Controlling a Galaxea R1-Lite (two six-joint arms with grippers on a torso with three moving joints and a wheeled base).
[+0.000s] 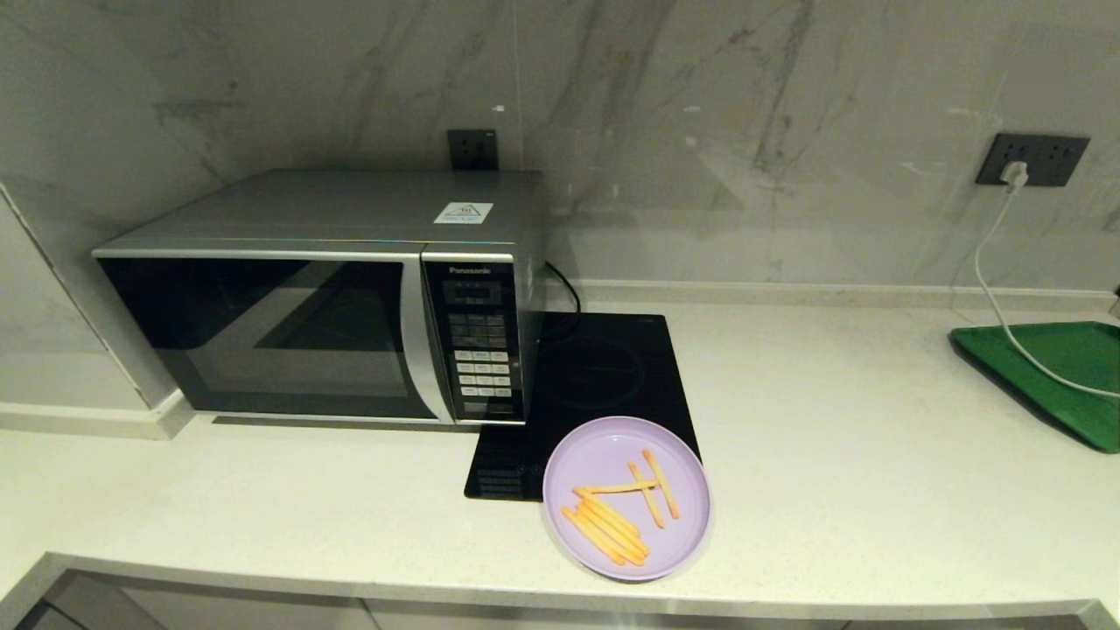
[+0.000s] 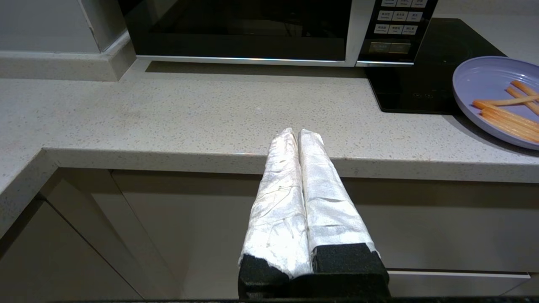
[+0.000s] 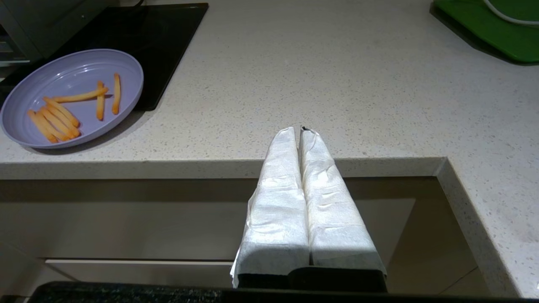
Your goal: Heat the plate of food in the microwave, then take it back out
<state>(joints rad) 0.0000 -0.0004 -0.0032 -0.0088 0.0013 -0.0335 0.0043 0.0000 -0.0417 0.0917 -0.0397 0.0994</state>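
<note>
The pale lilac plate of food (image 1: 612, 455) lies near the counter's front edge, partly over the black hob, with several orange fry sticks (image 1: 612, 525) on it. It also shows as the plate (image 2: 484, 84) in the left wrist view and the plate (image 3: 71, 75) in the right wrist view. The silver-grey microwave (image 1: 332, 289) stands at the back left, its dark glass door closed. My left gripper (image 2: 297, 134) is shut and empty, hanging at the counter's front edge, left of the plate. My right gripper (image 3: 298, 132) is shut and empty too, at the front edge right of the plate. Neither gripper appears in the head view.
A flat black induction hob (image 1: 604, 367) lies right of the microwave. A green tray (image 1: 1050, 376) sits at the far right with a white cable (image 1: 993, 254) running over it from a wall socket. Cabinet fronts (image 2: 210, 219) lie below the counter edge.
</note>
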